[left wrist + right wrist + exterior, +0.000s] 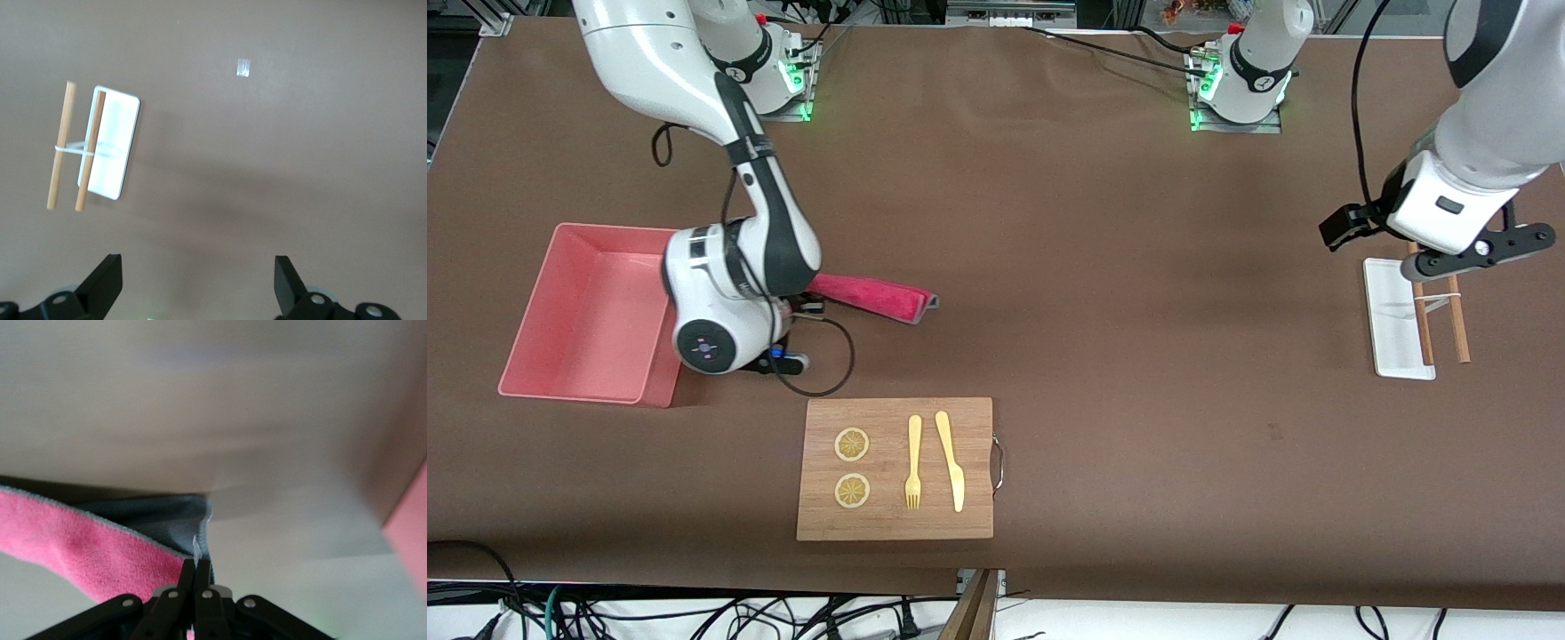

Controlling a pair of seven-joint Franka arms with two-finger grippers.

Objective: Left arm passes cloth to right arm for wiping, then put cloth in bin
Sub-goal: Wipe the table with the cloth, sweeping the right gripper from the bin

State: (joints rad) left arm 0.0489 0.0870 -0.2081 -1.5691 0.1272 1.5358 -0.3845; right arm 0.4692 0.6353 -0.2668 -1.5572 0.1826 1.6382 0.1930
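Nearest my camera sits the wooden cutting board (895,468), carrying two lemon slices (852,444), a fork (913,462) and a knife (951,460). At about eleven o'clock from it, the right claw (195,577) is low over the bench (1120,311), pinched tight on one end of the cloth (871,297), whose pink length trails along the surface toward the left arm's end. Just beside it stands the bin (587,313), with no cloth in it. I judge the handover done and wiping under way or finishing; binning remains. Toward three o'clock, the left claw (197,283) waits with fingers spread, holding nothing, over the white tray (1392,320) and chopsticks (1458,331).
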